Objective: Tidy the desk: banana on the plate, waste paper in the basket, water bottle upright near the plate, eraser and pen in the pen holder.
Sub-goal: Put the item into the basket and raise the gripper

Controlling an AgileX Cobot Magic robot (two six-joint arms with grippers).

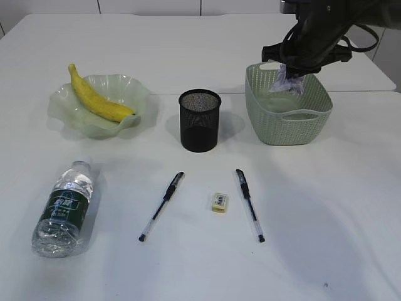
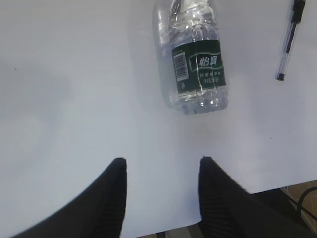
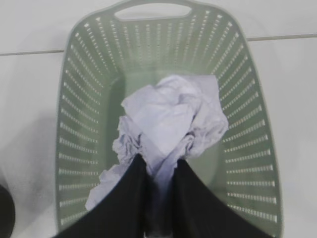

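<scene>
A dark green label with white Chinese characters and a barcode was seen on the water bottle (image 2: 194, 53), laid on its side near the left edge of the white tabletop (image 1: 326, 207). The exterior high view and the right wrist view showed the right pincer (image 3: 159, 166) closed on crumpled waste paper (image 3: 171, 121) over the green basket (image 3: 74, 99). The left pincer (image 2: 161, 168) was held open, empty.

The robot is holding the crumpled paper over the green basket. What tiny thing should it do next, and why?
Probably open its jaws and let go. The right gripper is shut on the crumpled paper, and the paper hangs right above the inside of the basket, so it should drop in. The bottle, two pens and eraser are not yet tidied.
</scene>
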